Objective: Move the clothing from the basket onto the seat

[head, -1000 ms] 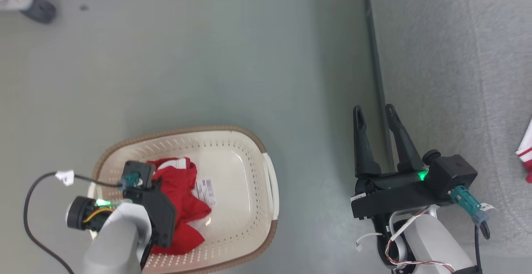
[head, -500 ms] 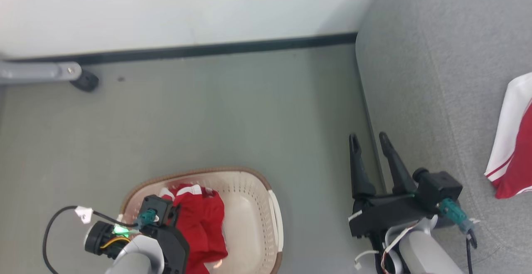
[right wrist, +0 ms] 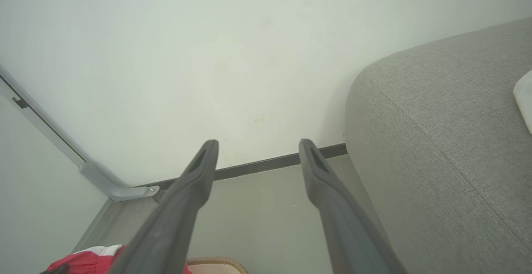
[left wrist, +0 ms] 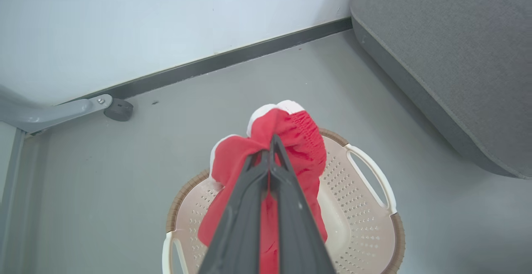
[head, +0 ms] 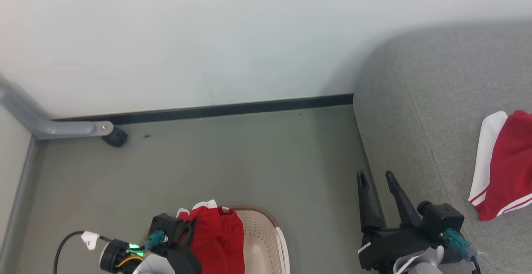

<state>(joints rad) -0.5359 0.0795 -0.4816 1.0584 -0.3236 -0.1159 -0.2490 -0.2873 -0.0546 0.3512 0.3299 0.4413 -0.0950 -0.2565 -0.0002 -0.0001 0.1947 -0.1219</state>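
Note:
My left gripper point(left wrist: 270, 147) is shut on a bunched piece of red clothing point(left wrist: 291, 141) with white trim, held up above the cream basket point(left wrist: 365, 207), the cloth hanging down past the fingers. In the head view that clothing point(head: 220, 236) shows at the bottom edge over the basket point(head: 262, 240). Another red and white garment point(head: 503, 166) lies on the grey seat point(head: 419, 112) at the right. My right gripper point(head: 376, 178) stands open and holds nothing, hovering at the seat's left edge; its spread fingers point(right wrist: 199, 174) point toward the wall.
A white wall with a dark baseboard point(head: 232, 108) runs along the far side of the grey floor. A grey metal leg with a black foot point(head: 114, 137) stands at the far left. The seat's rounded corner point(left wrist: 436, 58) lies to the right of the basket.
The head view has tilted upward, bringing the wall into view. My left gripper has lifted the red clothing from the basket's bottom to above its rim. The right gripper stays open.

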